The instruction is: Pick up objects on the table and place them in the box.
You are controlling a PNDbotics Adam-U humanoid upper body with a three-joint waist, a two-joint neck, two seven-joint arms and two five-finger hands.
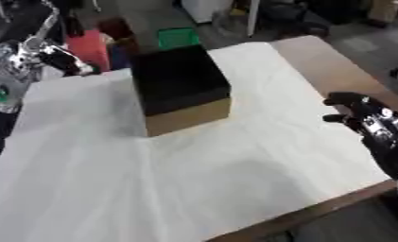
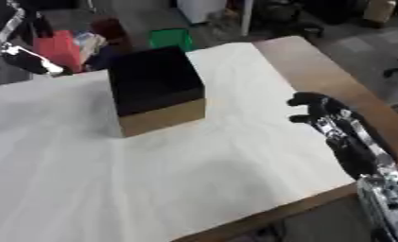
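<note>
Open cardboard box with a dark inside (image 1: pixel 181 90) on the white-covered table (image 1: pixel 194 179).
I cannot see inside it. My right hand (image 2: pixel 317 111), fingers open and empty, hangs well right of the box; my left hand (image 1: pixel 57 56), fingers unclear, is behind its left.

Grey floor (image 1: pixel 350 42), green bin (image 1: pixel 178 38)

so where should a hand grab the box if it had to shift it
By the top rim of the box, judging from its open top and flat walls. The left hand sits nearest, so coming over the left-facing wall from the left looks best, fingers inside and thumb outside.
</note>
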